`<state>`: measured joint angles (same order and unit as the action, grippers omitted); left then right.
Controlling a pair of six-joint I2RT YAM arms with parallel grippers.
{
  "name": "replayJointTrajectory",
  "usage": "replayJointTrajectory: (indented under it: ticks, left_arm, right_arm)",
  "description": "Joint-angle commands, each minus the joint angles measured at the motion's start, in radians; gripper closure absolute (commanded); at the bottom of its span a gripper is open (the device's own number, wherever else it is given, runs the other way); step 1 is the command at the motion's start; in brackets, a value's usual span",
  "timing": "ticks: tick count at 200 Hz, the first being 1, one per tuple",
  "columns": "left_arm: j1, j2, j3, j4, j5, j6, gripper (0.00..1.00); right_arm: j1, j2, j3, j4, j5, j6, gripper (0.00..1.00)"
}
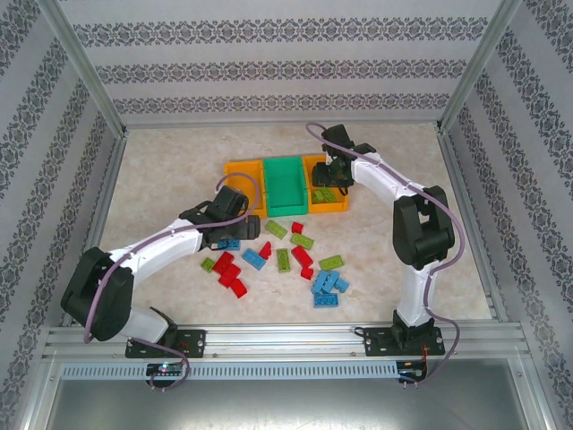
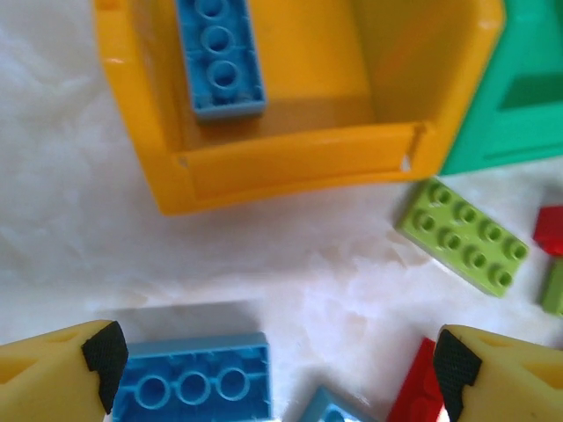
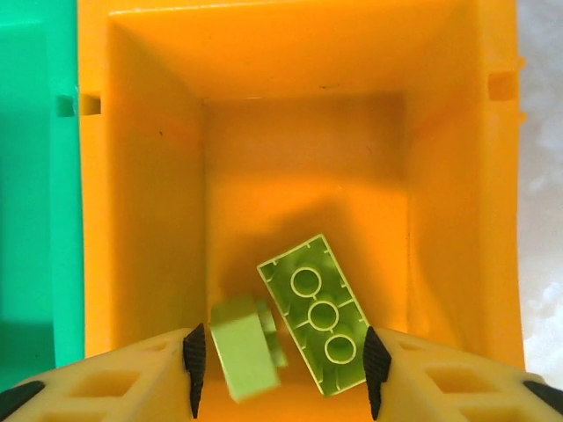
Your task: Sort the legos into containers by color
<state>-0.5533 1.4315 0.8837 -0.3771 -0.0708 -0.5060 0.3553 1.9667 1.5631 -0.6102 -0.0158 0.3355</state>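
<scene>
The three joined containers sit mid-table: a left orange bin [image 1: 240,172], a green bin [image 1: 285,184] and a right orange bin [image 1: 328,204]. My left gripper [image 2: 277,369] is open, low over the table just in front of the left orange bin [image 2: 290,158], which holds a blue brick [image 2: 220,57]. An upside-down blue brick [image 2: 193,387] lies by its left finger and a red brick [image 2: 415,394] by its right. My right gripper [image 3: 281,369] is open over the right orange bin [image 3: 141,202]. In that bin lies an upside-down light green brick [image 3: 323,314], and a blurred green brick [image 3: 246,347] is beside it.
Loose legos lie scattered in front of the bins: red ones [image 1: 228,269], blue ones [image 1: 327,287] and light green ones [image 1: 300,240]. A light green brick [image 2: 464,236] lies by the green bin's corner [image 2: 519,88]. Metal frame posts and patterned walls ring the table.
</scene>
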Motion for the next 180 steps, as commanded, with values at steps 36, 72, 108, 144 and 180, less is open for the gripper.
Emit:
replayJointTrajectory:
  ticks: [36, 72, 108, 144, 180]
  left_arm:
    - [-0.126, 0.087, 0.042, 0.005, 0.100, 0.181, 0.16]
    - [-0.165, 0.166, 0.069, -0.029, 0.137, 0.233, 0.24]
    - [-0.187, 0.209, 0.095, -0.034, 0.140, 0.257, 0.25]
    - [-0.195, 0.267, 0.126, -0.049, 0.126, 0.268, 0.38]
    - [-0.195, 0.279, 0.130, -0.056, 0.114, 0.264, 0.49]
  right_arm:
    - [-0.008, -0.058, -0.032, 0.021, -0.016, 0.013, 0.38]
    - [-0.027, -0.111, -0.083, 0.030, -0.031, 0.018, 0.35]
    - [-0.043, -0.139, -0.124, 0.039, -0.036, 0.020, 0.35]
    - [-0.052, -0.156, -0.146, 0.040, -0.034, 0.019, 0.34]
    - [-0.062, -0.176, -0.167, 0.041, -0.030, 0.012, 0.34]
